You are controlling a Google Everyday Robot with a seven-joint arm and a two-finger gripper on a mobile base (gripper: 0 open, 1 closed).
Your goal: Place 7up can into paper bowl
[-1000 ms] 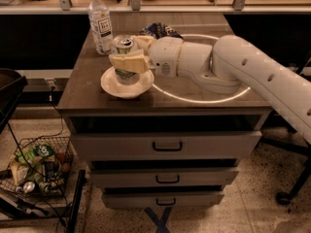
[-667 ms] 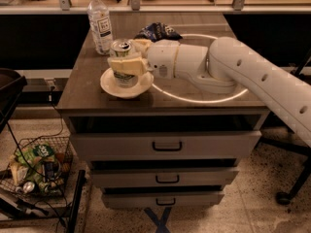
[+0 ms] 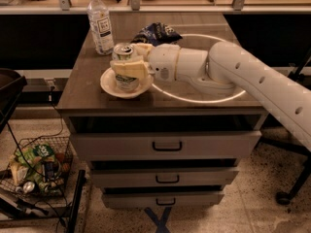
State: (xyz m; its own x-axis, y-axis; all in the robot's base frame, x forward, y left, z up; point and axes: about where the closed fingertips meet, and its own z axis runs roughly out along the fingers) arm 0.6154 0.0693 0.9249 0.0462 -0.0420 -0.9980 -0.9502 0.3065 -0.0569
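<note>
The 7up can (image 3: pixel 125 80) stands upright inside the paper bowl (image 3: pixel 111 85), which sits on the left front part of the wooden cabinet top (image 3: pixel 87 93). My gripper (image 3: pixel 129 61) reaches in from the right at the end of the white arm (image 3: pixel 252 76). Its cream fingers (image 3: pixel 130 68) are closed around the upper part of the can, one in front and one behind.
A clear water bottle (image 3: pixel 100 22) with a white label stands behind the bowl at the back left. A dark blue-and-white snack bag (image 3: pixel 156 33) lies at the back middle. A wire basket (image 3: pixel 36 169) of items sits on the floor to the left. Drawers are below the top.
The can and gripper have moved down a little, lowering the can into the bowl; the grip looks the same.
</note>
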